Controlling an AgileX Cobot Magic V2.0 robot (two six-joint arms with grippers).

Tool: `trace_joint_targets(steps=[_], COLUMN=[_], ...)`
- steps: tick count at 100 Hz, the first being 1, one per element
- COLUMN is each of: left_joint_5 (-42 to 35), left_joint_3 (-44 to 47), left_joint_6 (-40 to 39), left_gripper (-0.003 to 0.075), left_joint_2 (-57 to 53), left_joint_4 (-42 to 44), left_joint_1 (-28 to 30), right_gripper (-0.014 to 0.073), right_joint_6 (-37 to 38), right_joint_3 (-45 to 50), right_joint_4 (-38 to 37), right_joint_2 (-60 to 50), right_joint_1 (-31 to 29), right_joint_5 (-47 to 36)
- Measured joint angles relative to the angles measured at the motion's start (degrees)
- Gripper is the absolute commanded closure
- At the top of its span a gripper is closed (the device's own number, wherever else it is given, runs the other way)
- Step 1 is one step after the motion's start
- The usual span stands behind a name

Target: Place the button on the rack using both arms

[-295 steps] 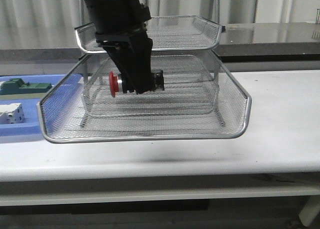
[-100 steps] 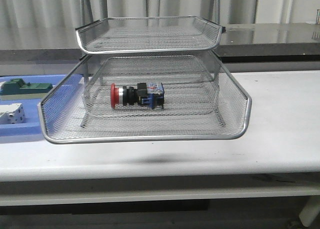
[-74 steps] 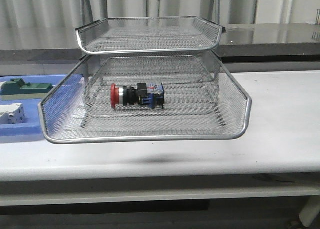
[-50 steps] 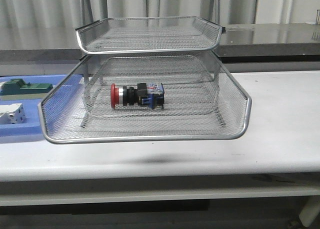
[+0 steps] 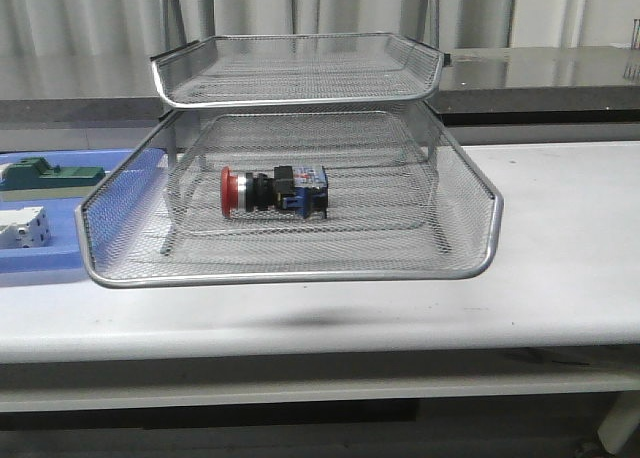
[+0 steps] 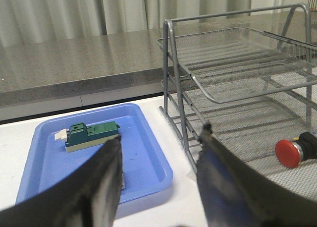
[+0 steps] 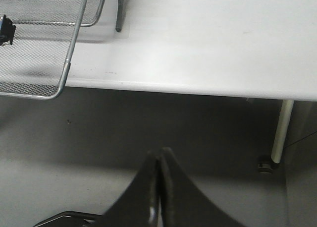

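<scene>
The button (image 5: pixel 272 192) lies on its side in the pulled-out middle tray of the silver wire rack (image 5: pixel 290 275), red head to the left, nothing touching it. Neither arm shows in the front view. In the left wrist view my left gripper (image 6: pixel 162 133) is open and empty, back from the rack (image 6: pixel 171 63), with the button's red head (image 6: pixel 290 153) off to one side. In the right wrist view my right gripper (image 7: pixel 159 150) is shut on nothing, hanging off the table's front edge, away from the rack's tray corner (image 7: pixel 69 58).
A blue plastic tray (image 5: pixel 40 260) sits left of the rack, holding a green block (image 5: pixel 50 173) and a white block (image 5: pixel 22 228). The left wrist view shows that tray (image 6: pixel 148 152) and the green block (image 6: pixel 91 135). A grey counter runs behind the table.
Three seconds ago a black gripper held the button in the middle tray. It has let go and left the front view. Over the last second nothing moved.
</scene>
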Motion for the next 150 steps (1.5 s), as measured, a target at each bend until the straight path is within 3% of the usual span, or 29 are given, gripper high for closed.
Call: trace_joint_targets(steps=[20,102,122,150], left_joint_5=[0.0,-0.1,-0.1,-0.1], left_joint_3=[0.0,0.0,0.0,0.0], left_joint_6=[0.0,0.0,0.0,0.0], left_gripper=[0.074,0.0741,0.0741,0.0741], left_joint_2=[0.0,0.0,0.0,0.0], left_joint_4=[-0.1,-0.1,-0.1,-0.1], left_joint_1=[0.0,0.0,0.0,0.0], right_gripper=[0.0662,0.0662,0.066,0.066], right_joint_6=[0.0,0.0,0.0,-3.7], right_joint_3=[0.0,0.0,-0.1,-0.1], right_joint_4=[0.0,0.9,5.8,16.8], right_joint_2=[0.0,0.0,3.1,17.3], right_joint_1=[0.0,0.0,0.0,0.0], right_joint_5=[0.0,-1.4,-4.1,-5.9])
